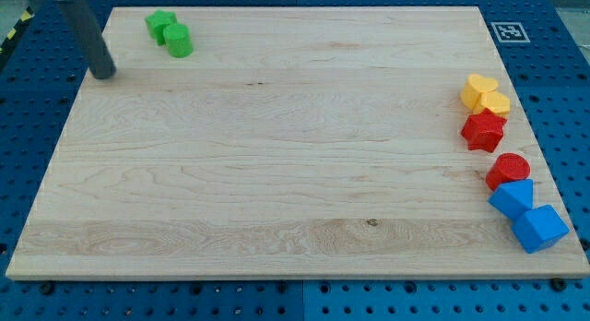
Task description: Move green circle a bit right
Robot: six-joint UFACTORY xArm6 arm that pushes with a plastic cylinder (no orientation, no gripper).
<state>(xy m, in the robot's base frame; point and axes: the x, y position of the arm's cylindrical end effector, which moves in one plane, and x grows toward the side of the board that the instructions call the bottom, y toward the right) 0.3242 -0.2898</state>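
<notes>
Nearest you, along the view's bottom, the light wooden worktop [277, 210] shows a bare stretch of board running its full width.

At the view's lower right, a blue cube-like block [540, 229] sits right at the worktop's right edge. A second blue block [512, 198] touches it on the upper left. Just above that, a red cylinder block [508, 169] rests against the second blue block. You have almost no margin between these three and the right edge.

Further up the same edge, a red star-shaped block [483, 130] stands just beside the cylinder. Above it, a yellow block of unclear shape [494, 103] and a yellow heart-shaped block [477, 88] touch each other.

The whole centre of the board, from this right-hand column across to the left side, is open wood.

At the far end, near the view's top left, you will find the green circle block [180, 41]. It touches a second green block [160, 24], shape not clear, on its upper left. Both lie close to the top edge, with open board to their right and below.

The tool is a plain dark rod with nothing to open or close, and it holds nothing. Its end, my tip [104, 74], rests by the left edge, to the left of and slightly below the green pair, apart from both.

No containers are on the worktop.
</notes>
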